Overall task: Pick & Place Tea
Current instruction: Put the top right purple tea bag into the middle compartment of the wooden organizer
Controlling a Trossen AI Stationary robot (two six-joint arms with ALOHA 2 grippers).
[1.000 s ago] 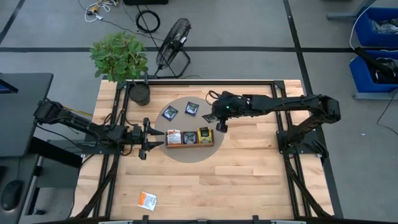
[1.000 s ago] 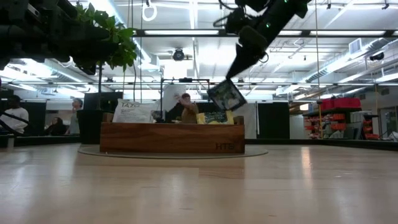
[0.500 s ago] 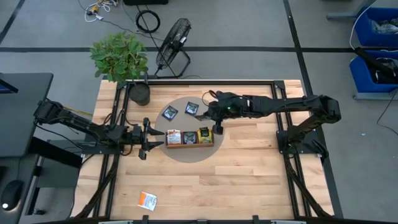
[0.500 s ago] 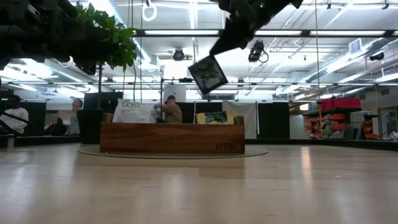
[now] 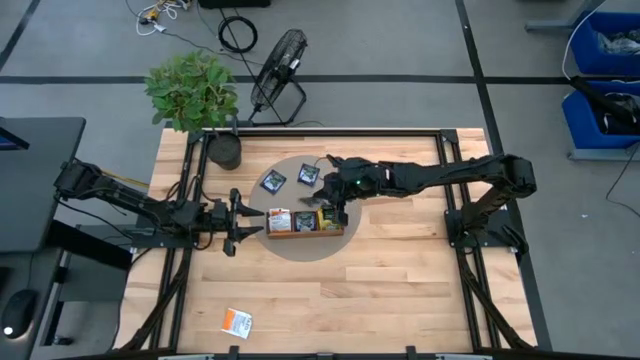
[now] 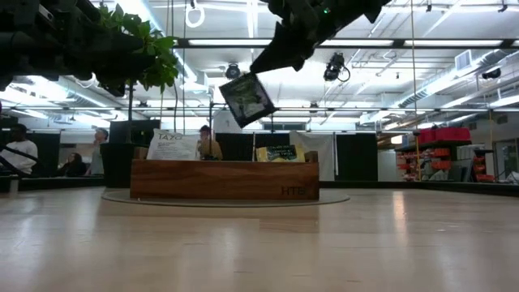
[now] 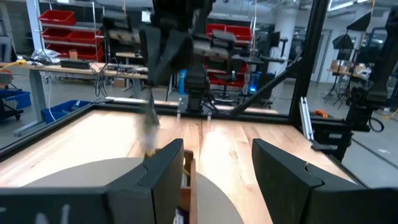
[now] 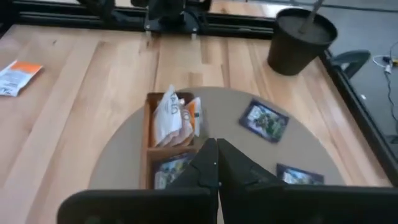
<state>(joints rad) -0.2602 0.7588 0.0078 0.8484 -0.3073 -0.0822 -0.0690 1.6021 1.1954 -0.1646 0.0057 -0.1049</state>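
My right gripper [image 5: 325, 205] is shut on a dark navy tea sachet [image 6: 246, 99] and hovers above the wooden tray [image 5: 305, 230]. The tray holds orange-and-white [image 5: 279, 220], navy [image 5: 304, 221] and yellow-green [image 5: 327, 217] sachets standing on edge. Two more navy sachets [image 5: 273, 181] [image 5: 309, 175] lie flat on the round grey mat, and an orange-and-white one [image 5: 237, 321] lies near the table's near edge. My left gripper [image 5: 255, 220] is open, level, just left of the tray. My right gripper pinches the navy sachet by its upper edge [image 6: 258, 79] between the two fingers [image 6: 280, 50], which slant down from the table's right side. The sachet hangs tilted below the fingertips, lifted clear above the tray. In the right wrist view the shut fingers [image 8: 216, 165] hide it.
A dark plant pot [image 5: 225, 150] stands at the table's far left corner, beyond the mat [image 5: 350, 240]. The black frame rails [image 5: 320, 130] run along the table's edges. Bare wood [image 5: 380, 300] lies toward the near edge. People show in the room behind [image 6: 16, 154].
My right gripper has carried the navy sachet toward the table's left, from over the mat's right side to above the tray, and has risen slightly. The sachet has stayed hanging from the shut fingers. My left arm has kept still.
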